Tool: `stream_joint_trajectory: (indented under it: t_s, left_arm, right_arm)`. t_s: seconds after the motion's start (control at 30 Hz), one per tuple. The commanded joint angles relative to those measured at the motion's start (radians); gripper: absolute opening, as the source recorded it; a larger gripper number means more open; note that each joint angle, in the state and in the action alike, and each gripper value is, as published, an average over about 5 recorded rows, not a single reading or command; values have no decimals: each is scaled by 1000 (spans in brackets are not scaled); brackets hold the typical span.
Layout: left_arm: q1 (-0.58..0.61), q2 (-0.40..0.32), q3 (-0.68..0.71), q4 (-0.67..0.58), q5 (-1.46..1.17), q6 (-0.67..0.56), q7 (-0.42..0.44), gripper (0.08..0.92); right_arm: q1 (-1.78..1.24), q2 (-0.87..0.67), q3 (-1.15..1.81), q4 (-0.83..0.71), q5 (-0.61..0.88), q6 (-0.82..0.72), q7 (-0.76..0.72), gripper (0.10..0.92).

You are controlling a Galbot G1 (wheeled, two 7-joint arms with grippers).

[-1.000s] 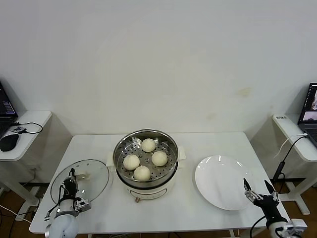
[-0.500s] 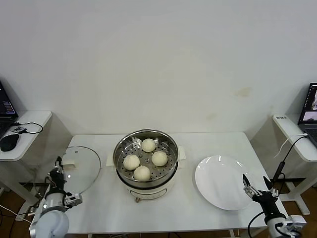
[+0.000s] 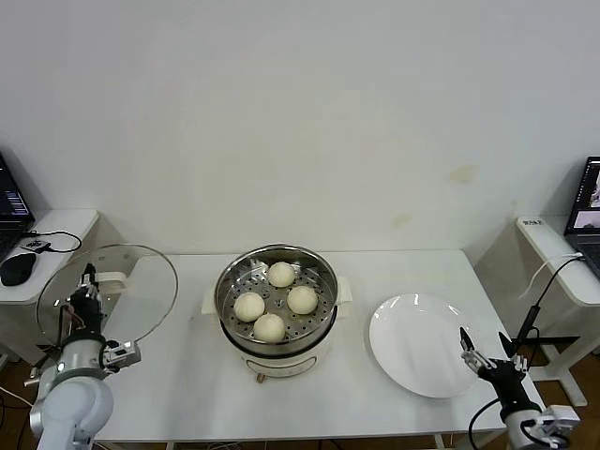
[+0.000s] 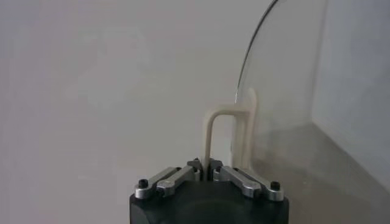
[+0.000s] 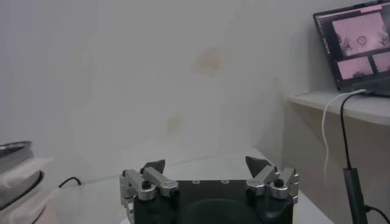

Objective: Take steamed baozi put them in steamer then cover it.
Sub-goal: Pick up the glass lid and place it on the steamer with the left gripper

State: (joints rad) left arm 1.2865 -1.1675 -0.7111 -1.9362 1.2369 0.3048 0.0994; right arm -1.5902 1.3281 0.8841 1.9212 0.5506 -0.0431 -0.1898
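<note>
White wall backs a white table [image 3: 394,272]; no readable writing shows on anything. At the table's centre the steamer [image 3: 276,333] holds four steamed baozi [image 3: 268,326] in its open basket. Over the table's left edge, the left gripper [image 3: 87,278] is clamped on the handle of the cover [image 3: 131,291], which is held up roughly level, its handle on top. Near the white plate [image 3: 412,342], the right gripper [image 3: 486,354] waits with jaws spread, empty.
</note>
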Motion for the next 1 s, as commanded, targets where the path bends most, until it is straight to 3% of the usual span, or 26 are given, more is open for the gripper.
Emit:
stream_joint_trajectory:
  t_s: [0.03,0.17,0.3,1.0]
  left_arm:
    - [-50,1,250,-208,50,155,134,146]
    - [-97,-22,436,-213,129,265,161,146]
    - [-143,-60,539,-175,173,297,181,146]
    - [-338,-254,745,27,178,300,230,146]
  right_arm:
    - [17,9,0,-14,-16,-2,-2,823]
    - [24,16,-2,-22,-30,-1,-4,823]
    - [24,19,3,-25,-36,-1,-5,823]
    - [40,39,15,-61,-56,1,-11,823]
